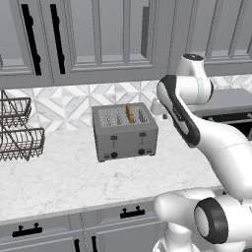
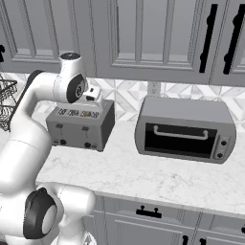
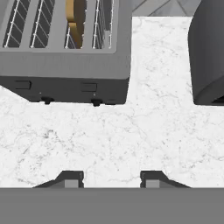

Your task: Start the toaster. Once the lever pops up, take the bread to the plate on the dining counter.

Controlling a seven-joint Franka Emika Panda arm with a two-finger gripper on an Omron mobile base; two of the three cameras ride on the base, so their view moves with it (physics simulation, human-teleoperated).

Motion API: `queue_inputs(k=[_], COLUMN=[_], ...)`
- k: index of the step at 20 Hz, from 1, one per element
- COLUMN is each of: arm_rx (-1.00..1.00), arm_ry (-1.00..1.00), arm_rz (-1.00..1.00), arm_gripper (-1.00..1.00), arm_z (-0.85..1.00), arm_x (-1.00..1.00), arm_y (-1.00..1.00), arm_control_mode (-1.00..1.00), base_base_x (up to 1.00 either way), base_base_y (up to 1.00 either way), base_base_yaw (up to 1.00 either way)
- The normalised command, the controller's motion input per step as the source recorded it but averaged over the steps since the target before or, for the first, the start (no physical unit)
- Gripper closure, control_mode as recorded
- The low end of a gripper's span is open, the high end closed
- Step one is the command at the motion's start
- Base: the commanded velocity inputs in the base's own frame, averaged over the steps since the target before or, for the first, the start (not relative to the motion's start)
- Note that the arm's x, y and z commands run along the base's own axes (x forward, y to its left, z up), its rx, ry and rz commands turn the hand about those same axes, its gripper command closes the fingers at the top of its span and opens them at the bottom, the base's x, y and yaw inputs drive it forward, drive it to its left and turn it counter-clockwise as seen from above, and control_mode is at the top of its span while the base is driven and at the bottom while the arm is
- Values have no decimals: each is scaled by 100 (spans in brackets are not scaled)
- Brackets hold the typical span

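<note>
Upright in the toaster (image 1: 125,132) slot, the bread (image 1: 130,113); tool (image 3: 111,180) wide, empty

Hand view crops the toaster (image 2: 81,125) top — bread (image 3: 75,19) cut by frame edge

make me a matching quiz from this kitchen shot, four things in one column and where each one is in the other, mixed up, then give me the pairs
Things:
1. bread
2. toaster
3. toaster oven
4. wire baskets

Places:
A. far left of the counter
B. standing in a top slot
C. right of the toaster
D. middle of the counter, levers facing the robot

Pairs: 1-B, 2-D, 3-C, 4-A
</note>
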Motion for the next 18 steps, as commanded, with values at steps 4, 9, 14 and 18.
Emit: queue_inputs(k=[4, 9, 14, 18], arm_rx=[0, 0, 0, 0], arm_ry=[-9, -18, -13, -3], arm_rz=[0, 0, 0, 0], arm_gripper=[-100, -100, 100, 100], arm_z=[-4, -8, -8, -16], arm_x=[0, -4, 1, 12], arm_y=[2, 9, 28, 48], arm_control_mode=[-100, -100, -100, -100], base_base_x=[0, 0, 0, 0], base_base_y=[0, 0, 0, 0], base_base_yaw=[0, 0, 0, 0])
